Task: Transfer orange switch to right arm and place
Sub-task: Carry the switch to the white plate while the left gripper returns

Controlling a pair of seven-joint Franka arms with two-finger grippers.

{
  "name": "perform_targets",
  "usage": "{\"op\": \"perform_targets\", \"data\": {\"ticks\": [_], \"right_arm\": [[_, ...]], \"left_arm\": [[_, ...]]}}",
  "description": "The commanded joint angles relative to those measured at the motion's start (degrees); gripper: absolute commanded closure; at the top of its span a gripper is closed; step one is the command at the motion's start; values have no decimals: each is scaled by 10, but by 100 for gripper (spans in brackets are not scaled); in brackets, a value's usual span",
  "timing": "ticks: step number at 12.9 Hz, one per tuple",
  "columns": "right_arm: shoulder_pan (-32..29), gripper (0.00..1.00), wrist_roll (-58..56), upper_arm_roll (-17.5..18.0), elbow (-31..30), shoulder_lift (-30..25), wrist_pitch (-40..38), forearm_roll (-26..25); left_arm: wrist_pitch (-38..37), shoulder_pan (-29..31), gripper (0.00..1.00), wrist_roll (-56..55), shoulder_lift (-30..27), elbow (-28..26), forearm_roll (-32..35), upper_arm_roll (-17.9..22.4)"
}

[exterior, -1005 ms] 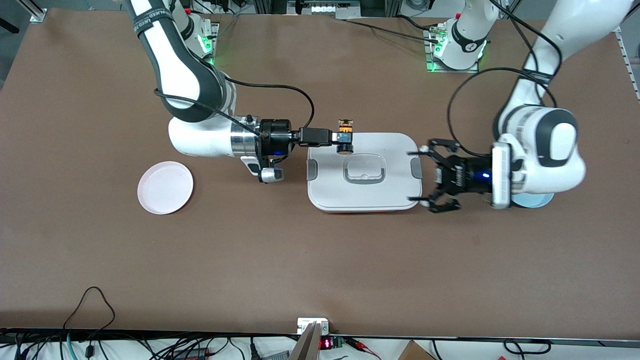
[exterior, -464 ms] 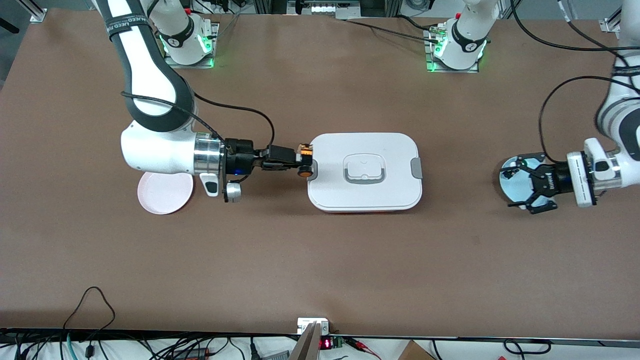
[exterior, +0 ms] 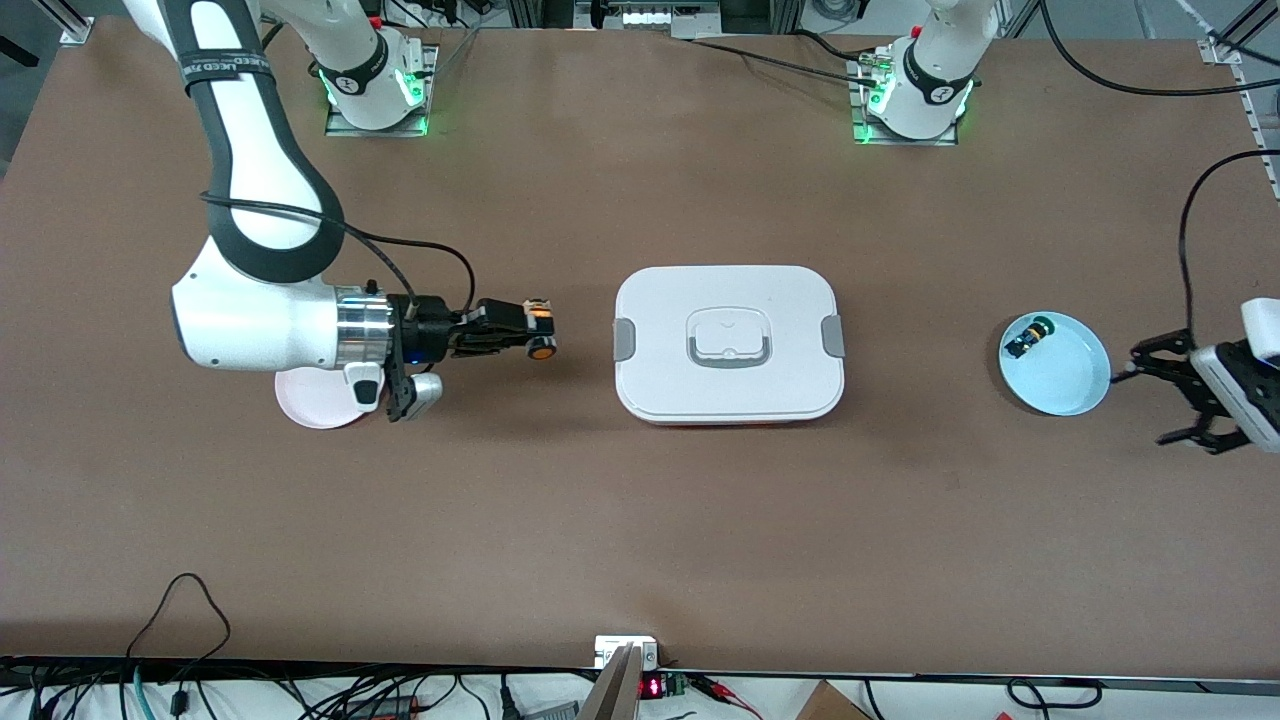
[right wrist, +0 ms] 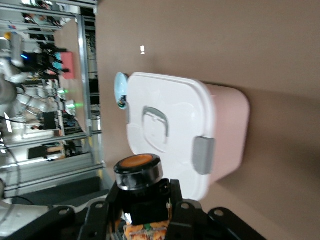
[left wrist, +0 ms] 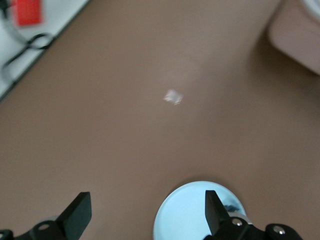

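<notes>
Since the earlier frames, both arms have drawn apart from the lidded white box [exterior: 730, 300]. The right hand [exterior: 535, 325] has carried the orange switch [exterior: 541, 345] off the box toward the right arm's end of the bench [exterior: 640, 540], and the left hand [exterior: 1150, 405] has retreated to the left arm's end. The right hand is clamped on the black body of the orange switch. In the right wrist view the orange cap [right wrist: 138, 172] stands clear above the fingers [right wrist: 112, 202]. The held switch hangs over bare bench between the box and the pink plate [exterior: 310, 405]. I judge the transfer complete and placement the step in hand, with the pink plate the likely target. The plate is partly covered by the right arm's wrist, so I would first move the hand farther toward the right arm's end until the switch sits over the plate's middle. I would then lower slowly and release only when the switch touches or nearly touches the plate, since a small round-capped part may roll. Afterwards I would lift straight up to avoid dragging it off the rim. The left hand is still moving with fingers spread wide beside the blue plate [exterior: 1070, 395], which carries another small switch [exterior: 1030, 335], and it holds nothing.
</notes>
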Motion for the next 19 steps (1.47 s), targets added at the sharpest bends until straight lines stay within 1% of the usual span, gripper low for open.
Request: {"op": "perform_targets", "data": {"ticks": [1,3,4,5,6,7,8,9,10,14,15,16,19], "right_arm": [[-20,78,-35,5,-13,-18,-7,-79],[-36,78,-57,5,-20,-17,-5,-147],[-43,78,-89,5,-22,-17,-5,-190],[-45,78,-126,5,-26,-17,-7,-236],[-48,78,-152,5,-30,-17,-8,-283],[-51,78,-182,5,-37,-18,-10,-328],[-53,78,-206,5,-42,-22,-11,-363],[-60,78,-230,5,-46,-25,-11,-402],[-63,78,-265,5,-53,-27,-11,-440],[-90,77,-418,5,-97,-37,-1,-578],[-96,77,-446,5,-104,-37,14,-601],[-106,77,-476,5,-118,-38,36,-614],[-128,77,-524,5,-175,-37,129,-616]], "left_arm": [[-55,-46,0,-202,-35,44,75,2],[-104,-87,0,-340,-83,38,88,12],[-129,-103,0,-410,-107,35,112,13],[-167,-126,0,-487,-135,22,116,13],[-203,-139,0,-560,-160,5,116,13],[-215,-151,0,-622,-184,-19,114,13],[-215,-159,0,-659,-205,-49,109,16],[-212,-159,0,-667,-220,-74,94,22],[-211,-159,0,-668,-223,-86,78,35],[-218,-156,0,-670,-222,-86,76,41],[-221,-154,0,-670,-222,-85,75,41],[-224,-150,0,-670,-219,-80,70,41],[-232,-144,0,-670,-218,-79,52,41]]}}
